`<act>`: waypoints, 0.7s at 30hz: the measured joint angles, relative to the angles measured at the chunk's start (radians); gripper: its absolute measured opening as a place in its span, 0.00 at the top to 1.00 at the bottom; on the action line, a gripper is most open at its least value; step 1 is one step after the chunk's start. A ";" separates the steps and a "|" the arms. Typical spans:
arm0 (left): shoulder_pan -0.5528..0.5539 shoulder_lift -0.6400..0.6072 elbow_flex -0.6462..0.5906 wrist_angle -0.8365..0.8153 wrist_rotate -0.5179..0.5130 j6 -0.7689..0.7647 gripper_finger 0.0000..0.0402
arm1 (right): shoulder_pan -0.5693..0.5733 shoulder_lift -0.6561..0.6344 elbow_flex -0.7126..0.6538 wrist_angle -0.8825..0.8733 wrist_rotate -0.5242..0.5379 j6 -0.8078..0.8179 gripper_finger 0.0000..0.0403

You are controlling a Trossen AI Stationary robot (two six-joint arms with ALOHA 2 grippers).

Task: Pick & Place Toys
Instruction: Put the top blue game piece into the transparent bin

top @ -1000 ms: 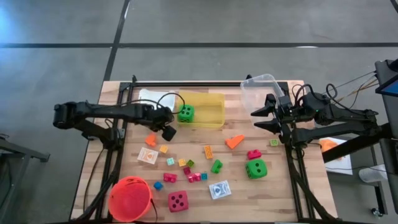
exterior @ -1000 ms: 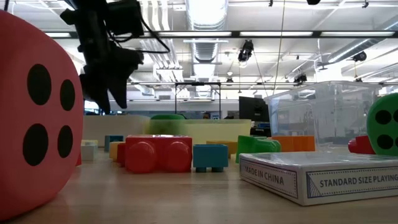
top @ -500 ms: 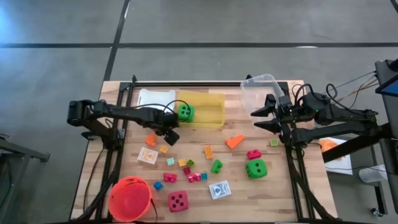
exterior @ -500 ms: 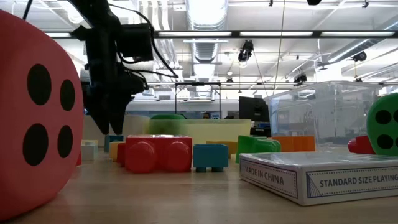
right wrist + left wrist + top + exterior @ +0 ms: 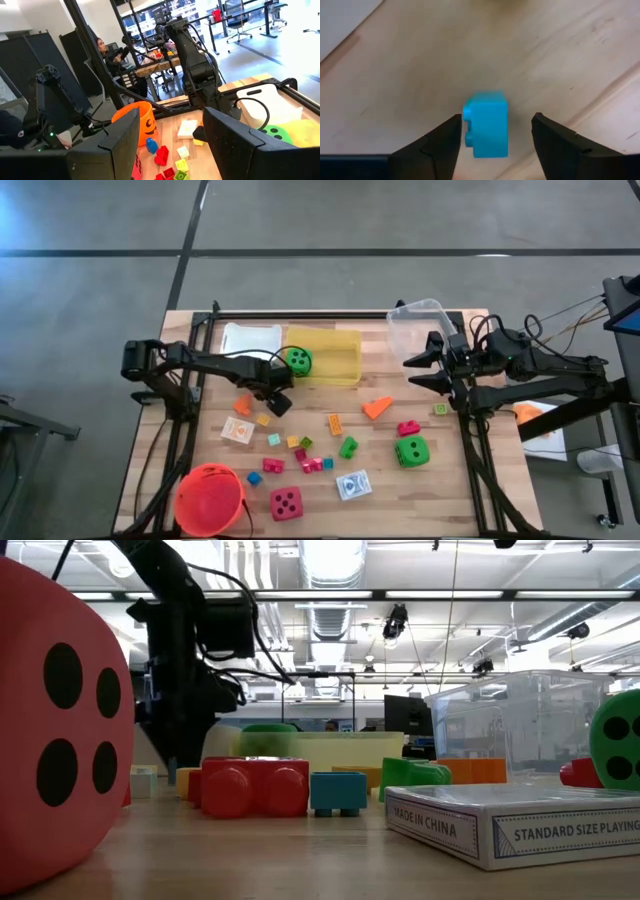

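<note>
My left gripper (image 5: 277,401) is open, pointing down close over the table in front of the yellow bin (image 5: 335,368). In the left wrist view a small blue block (image 5: 486,131) lies on the wood between its two fingers (image 5: 442,135), which stand on either side of it. It also shows in the low view (image 5: 178,755). One green die (image 5: 298,361) lies in the yellow bin, another (image 5: 411,451) on the table at the right. The pink-red die (image 5: 286,502) sits near the front edge. My right gripper (image 5: 412,372) is open and waits by the clear bin (image 5: 420,330).
Several small blocks (image 5: 310,463), an orange wedge (image 5: 377,407), a picture card (image 5: 237,430) and a card box (image 5: 353,485) lie across the middle of the table. The orange-red bucket (image 5: 209,498) stands at the front left. A white bin (image 5: 250,338) stands behind my left gripper.
My left gripper has come down toward the table and a little toward its near edge, away from the yellow bin, and now stands low over the blue block. My right arm has kept still.
</note>
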 joint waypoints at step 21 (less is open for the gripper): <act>0.000 -0.097 0.000 -0.023 0.062 0.007 0.80 | 0.000 0.000 0.000 0.013 0.002 0.079 0.47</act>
